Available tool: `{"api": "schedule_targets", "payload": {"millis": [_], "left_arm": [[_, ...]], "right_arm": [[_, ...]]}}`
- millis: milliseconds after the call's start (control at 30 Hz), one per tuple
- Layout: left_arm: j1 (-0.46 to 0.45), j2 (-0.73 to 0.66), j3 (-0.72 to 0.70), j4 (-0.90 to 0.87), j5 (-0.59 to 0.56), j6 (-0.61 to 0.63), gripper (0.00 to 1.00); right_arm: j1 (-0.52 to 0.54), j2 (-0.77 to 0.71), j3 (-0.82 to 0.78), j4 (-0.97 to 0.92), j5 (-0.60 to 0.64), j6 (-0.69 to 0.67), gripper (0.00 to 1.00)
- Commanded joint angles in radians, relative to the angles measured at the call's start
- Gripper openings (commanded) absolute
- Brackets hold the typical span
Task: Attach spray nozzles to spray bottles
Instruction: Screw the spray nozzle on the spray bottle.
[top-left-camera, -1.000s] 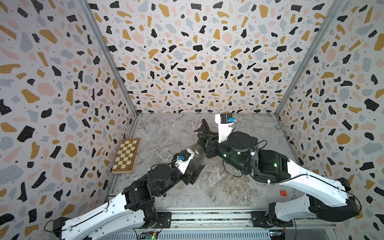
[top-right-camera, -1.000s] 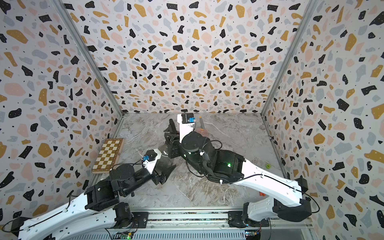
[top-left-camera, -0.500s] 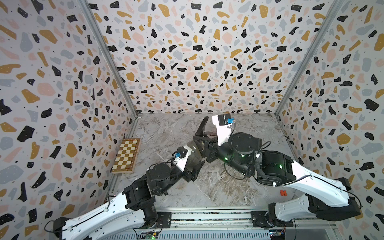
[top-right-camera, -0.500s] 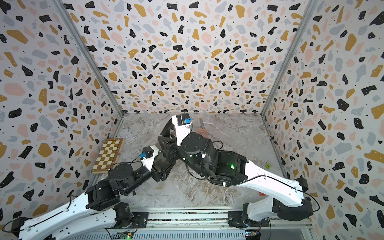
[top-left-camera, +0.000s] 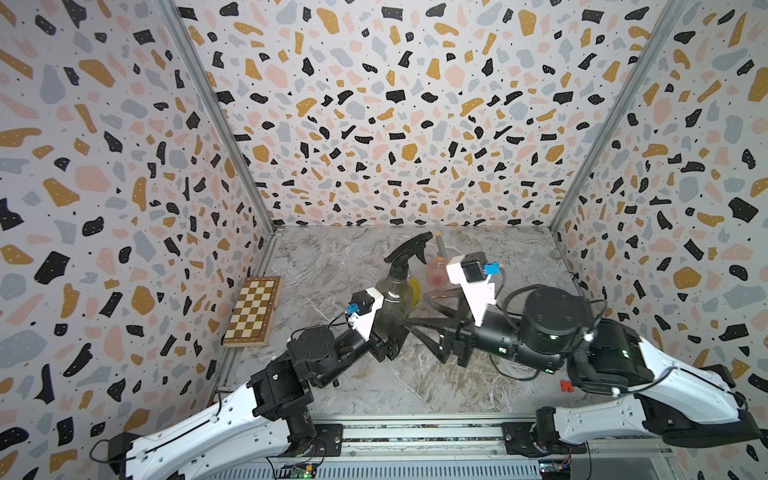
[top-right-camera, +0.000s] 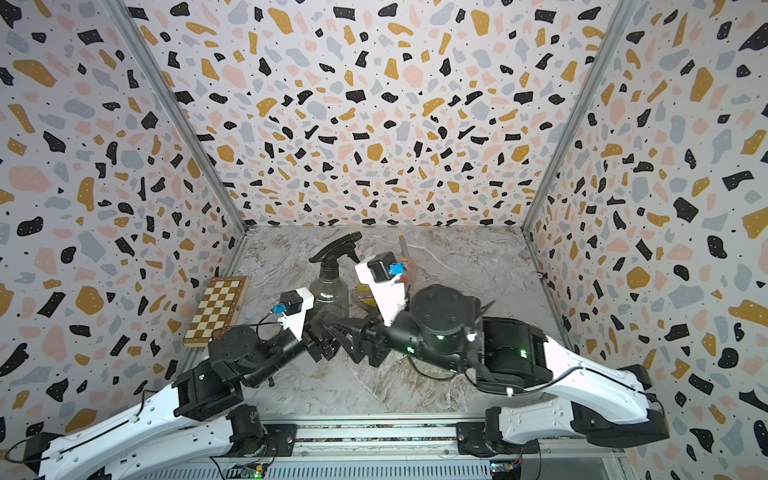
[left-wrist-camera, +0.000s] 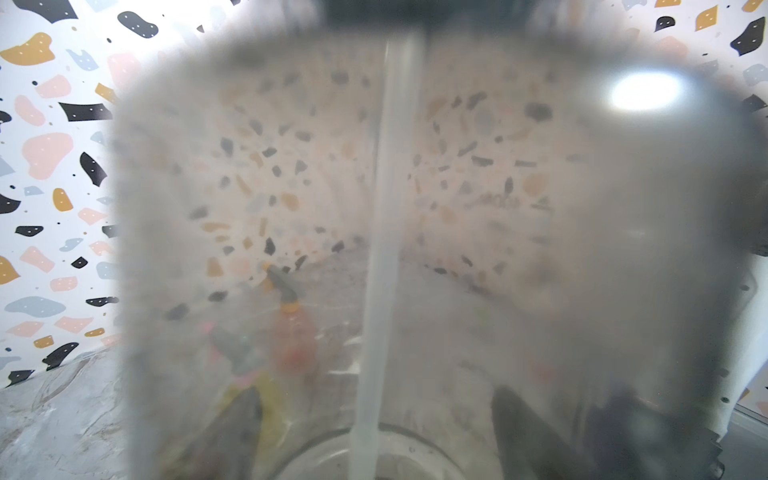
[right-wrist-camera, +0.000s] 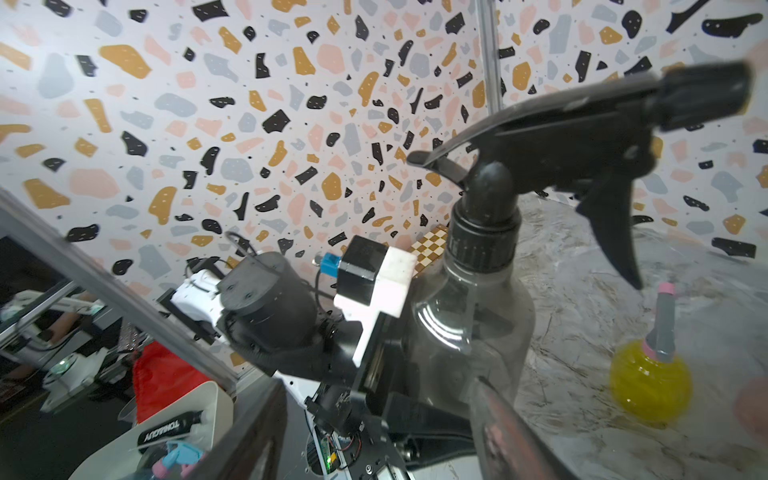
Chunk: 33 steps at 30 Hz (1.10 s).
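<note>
**Grey bottle**: held upright near the middle of the table. A black nozzle is seated on its neck, spout pointed far and right. A pale tube is seen running down inside it.

**Left gripper**: clamped on the lower body of the grey bottle from the near left.

**Right gripper**: fingers spread wide, nothing held. It is placed just right of the grey bottle; contact cannot be told.

**Yellow bottle**: stood just beyond the grey bottle, to its right. It is fitted with a grey nozzle with a pink tip.

**Pink bottle**: stood farther right, partly hidden by the right wrist. It is topped by a grey nozzle with an orange tip.

**Chessboard**: laid flat by the left wall.
</note>
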Motion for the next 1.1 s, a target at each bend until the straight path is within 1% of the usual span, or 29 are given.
{"api": "schedule_targets", "payload": {"millis": [0,133,233,367,433,533,633,667,733,833,867,900,1000,1067], "left_arm": [[0.0,-0.028,0.024,0.071,0.095,0.032,0.0],[0.001,-0.072,-0.021,0.103,0.208,0.05,0.0],[0.001,-0.108,-0.056,0.139,0.295,0.048,0.0],[0.0,-0.119,-0.066,0.149,0.385,0.036,0.0],[0.001,-0.117,-0.063,0.15,0.406,0.033,0.0],[0.003,-0.117,-0.06,0.145,0.43,0.033,0.0],[0.001,-0.112,-0.057,0.137,0.41,0.028,0.0],[0.001,-0.109,-0.053,0.128,0.387,0.026,0.0],[0.002,-0.106,-0.053,0.115,0.34,0.026,0.0],[0.007,-0.101,-0.048,0.101,0.295,0.023,0.0],[0.01,-0.1,-0.044,0.097,0.286,0.019,0.0],[0.016,-0.097,-0.042,0.097,0.281,0.018,0.0],[0.026,-0.092,-0.04,0.102,0.289,0.009,0.0],[0.028,-0.088,-0.039,0.106,0.302,0.007,0.0]], "right_arm": [[0.005,-0.074,-0.008,0.017,-0.064,-0.083,0.73],[0.002,-0.112,-0.003,-0.006,-0.048,-0.131,0.79],[-0.021,-0.089,0.036,-0.037,-0.065,-0.165,0.81],[-0.106,-0.042,0.078,-0.033,-0.215,-0.193,0.81],[-0.12,-0.021,0.095,-0.028,-0.276,-0.208,0.81],[-0.121,0.013,0.126,-0.041,-0.289,-0.224,0.8],[-0.121,0.03,0.137,-0.042,-0.299,-0.228,0.76],[-0.12,0.036,0.143,-0.043,-0.311,-0.23,0.74],[-0.09,0.049,0.159,-0.055,-0.305,-0.235,0.69],[0.065,0.062,0.179,-0.066,-0.171,-0.265,0.66],[0.118,0.064,0.186,-0.067,-0.149,-0.277,0.66],[0.147,0.064,0.184,-0.057,-0.166,-0.278,0.66],[0.157,0.043,0.146,-0.03,-0.268,-0.268,0.66],[0.158,0.022,0.125,-0.029,-0.252,-0.259,0.66]]}}
